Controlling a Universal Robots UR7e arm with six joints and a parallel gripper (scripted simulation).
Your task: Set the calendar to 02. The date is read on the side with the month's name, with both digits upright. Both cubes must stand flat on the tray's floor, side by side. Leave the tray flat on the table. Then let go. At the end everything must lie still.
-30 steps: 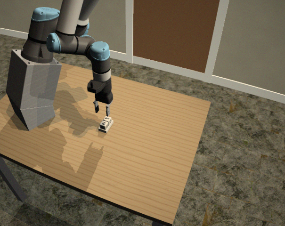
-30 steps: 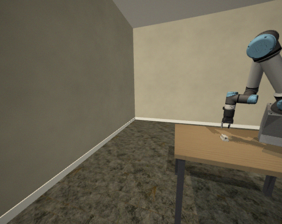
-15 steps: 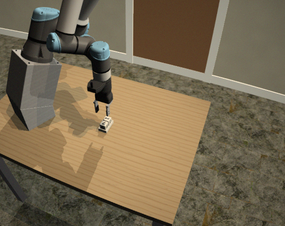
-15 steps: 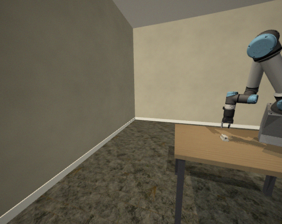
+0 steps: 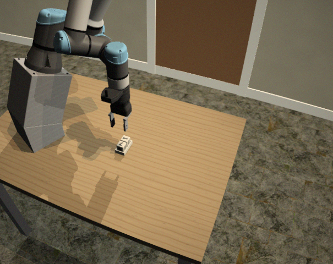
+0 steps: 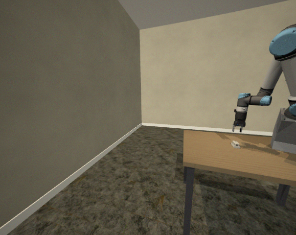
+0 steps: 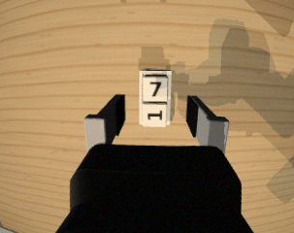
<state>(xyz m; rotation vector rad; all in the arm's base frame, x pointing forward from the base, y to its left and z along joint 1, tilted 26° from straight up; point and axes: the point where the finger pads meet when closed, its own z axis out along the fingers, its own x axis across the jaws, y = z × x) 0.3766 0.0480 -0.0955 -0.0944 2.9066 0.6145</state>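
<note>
The calendar is a small white tray [image 5: 120, 152] [image 6: 234, 146] in the middle of the wooden table [image 5: 175, 170]. Two white cubes stand in it side by side. In the wrist view the farther cube [image 7: 154, 88] [image 5: 126, 139] shows a 7 on top. The nearer cube [image 7: 154, 116] [image 5: 121, 145] shows a mark like a 1 lying on its side. The side with the month's name is too small to read in any view. My gripper [image 5: 119, 126] [image 6: 237, 130] [image 7: 155, 108] is open and empty. It hangs a little above the cubes, with one finger to each side of them.
The arm's grey pedestal [image 5: 35, 108] [image 6: 286, 136] stands on the table's left rear corner, a short way from the tray. The table's front edge [image 5: 103, 225] and right edge [image 5: 234, 159] drop off to the stone floor.
</note>
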